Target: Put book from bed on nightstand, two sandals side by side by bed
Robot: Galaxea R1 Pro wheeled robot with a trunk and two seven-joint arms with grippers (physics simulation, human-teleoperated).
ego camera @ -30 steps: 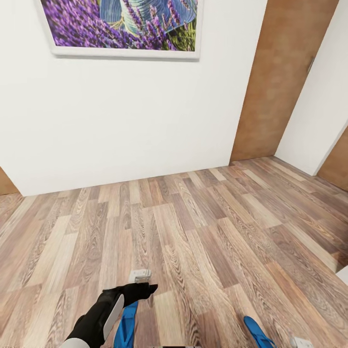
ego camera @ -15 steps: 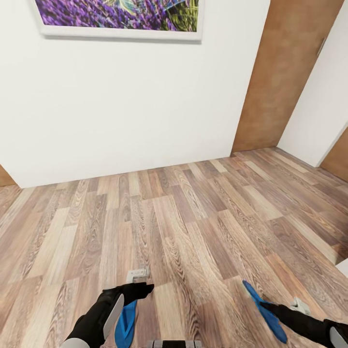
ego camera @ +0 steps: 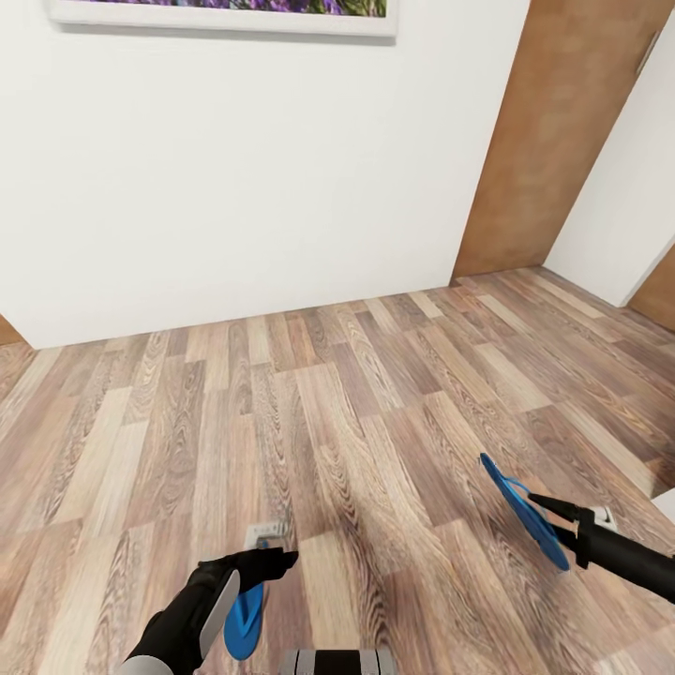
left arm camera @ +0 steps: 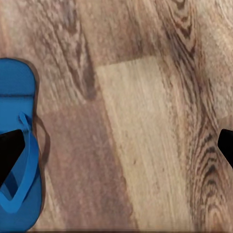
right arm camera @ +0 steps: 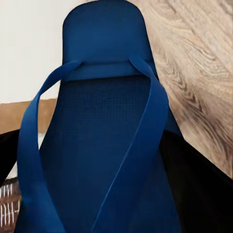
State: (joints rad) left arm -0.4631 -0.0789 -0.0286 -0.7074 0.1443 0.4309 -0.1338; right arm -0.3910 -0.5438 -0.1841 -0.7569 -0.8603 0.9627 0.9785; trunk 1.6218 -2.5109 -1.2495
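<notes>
My right gripper [ego camera: 555, 514] is shut on one blue sandal [ego camera: 521, 506] and holds it tilted above the wood floor, at the right of the head view. In the right wrist view that sandal [right arm camera: 104, 145] lies lengthwise between the dark fingers [right arm camera: 194, 184], straps facing the camera. The second blue sandal [ego camera: 244, 619] lies flat on the floor beneath my left gripper [ego camera: 267, 561]. In the left wrist view, the left gripper [left arm camera: 116, 145] is open with its fingers spread wide, one fingertip over that sandal's [left arm camera: 17, 97] strap. The book, bed and nightstands are out of view.
A white wall [ego camera: 234, 187] stands ahead with a framed picture's lower edge [ego camera: 225, 14] at the top. A brown door [ego camera: 562, 141] and a white wall corner [ego camera: 619, 187] are at the right. Wood-plank floor [ego camera: 356, 412] stretches between me and the wall.
The camera has tilted, so the wall and picture sit higher. My right arm has swung up and forward into view, carrying its sandal. The left arm has barely moved.
</notes>
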